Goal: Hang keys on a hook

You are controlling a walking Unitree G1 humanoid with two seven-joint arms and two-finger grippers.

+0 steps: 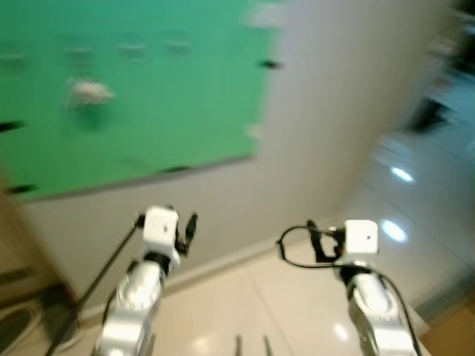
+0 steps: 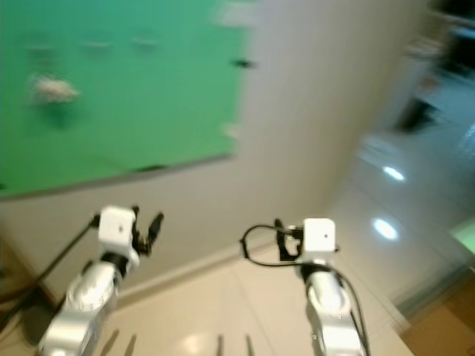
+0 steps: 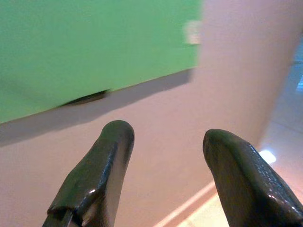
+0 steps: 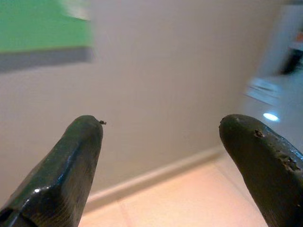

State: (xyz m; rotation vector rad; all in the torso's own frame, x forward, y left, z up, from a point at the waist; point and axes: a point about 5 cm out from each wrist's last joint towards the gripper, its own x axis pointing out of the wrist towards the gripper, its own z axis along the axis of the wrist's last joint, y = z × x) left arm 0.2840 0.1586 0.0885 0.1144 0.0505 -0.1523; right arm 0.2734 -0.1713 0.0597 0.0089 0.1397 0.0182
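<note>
Overhead, in the blurred left eye view, a large flat green board [image 1: 126, 89] hangs on a pale beige wall [image 1: 326, 111], with dark clips at its edges. A small pale smear [image 1: 89, 92] sits on the board's upper left part, under a row of faint smudges; it may be the keys on a hook, but the blur is too strong to tell. The left end effector [image 1: 165, 226] is raised before the wall below the board, on its silver arm with a white wrist block. The right end effector [image 1: 319, 241] is raised at about the same height, well apart from the left, a black cable looping beside it. A glossy cream tiled floor [image 1: 245, 311] meets the wall at a pale skirting strip.

Next, the right eye view gives the same scene, with the board [image 2: 111, 96] and both arms in front of it.

Along the left wrist view, two black fingers [image 3: 99, 179] stand spread with bare wall between them, released and holding nothing; the board's lower edge [image 3: 94, 47] lies beyond.

Finally, the right wrist view shows two black fingers [image 4: 71, 165] wide apart, released and empty, facing the wall and skirting, a corner of the board [image 4: 38, 23] past them.
</note>
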